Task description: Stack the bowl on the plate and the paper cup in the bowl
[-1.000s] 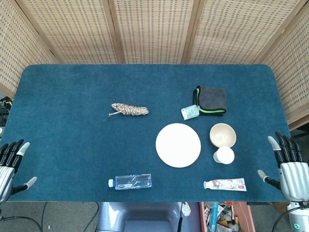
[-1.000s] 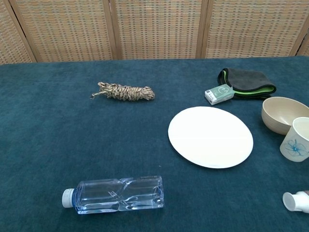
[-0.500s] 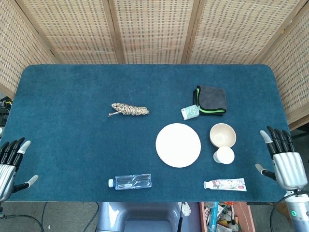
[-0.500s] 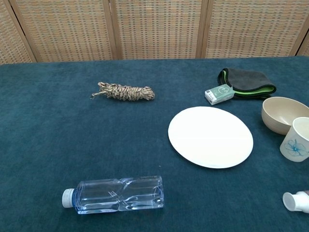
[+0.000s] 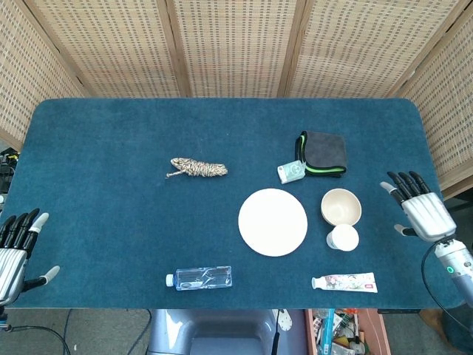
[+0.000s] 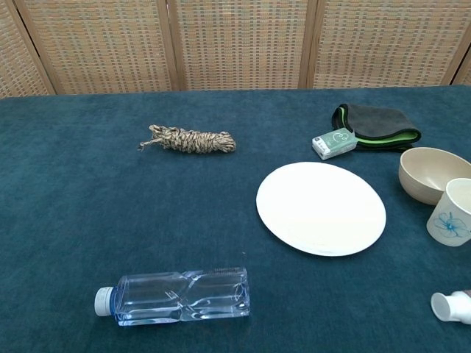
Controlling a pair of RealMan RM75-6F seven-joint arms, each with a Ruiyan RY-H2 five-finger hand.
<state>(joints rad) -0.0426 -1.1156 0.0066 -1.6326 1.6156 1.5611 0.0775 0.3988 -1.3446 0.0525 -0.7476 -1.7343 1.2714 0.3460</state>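
Since nothing is stacked yet, the right hand (image 5: 420, 211) hovers empty with fingers spread just outboard of the bowl (image 5: 341, 206), with the paper cup (image 5: 343, 237) beside it and the plate (image 5: 273, 222) beyond, presumably lining up a first grasp.

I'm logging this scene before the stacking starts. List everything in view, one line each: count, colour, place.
plate: 1, white, centre-right of the table
bowl: 1, beige, right of the plate
paper cup: 1, white with blue print, just in front of the bowl
folded cloth: 1, dark grey with green edge, behind the bowl
small box: 1, pale green, at the cloth's left corner
rope bundle: 1, tan, left of centre
water bottle: 1, clear, lying near the front edge
tube: 1, white, printed, front right
table: 1, dark blue cover
left hand: open, front-left corner
right hand: open, right edge
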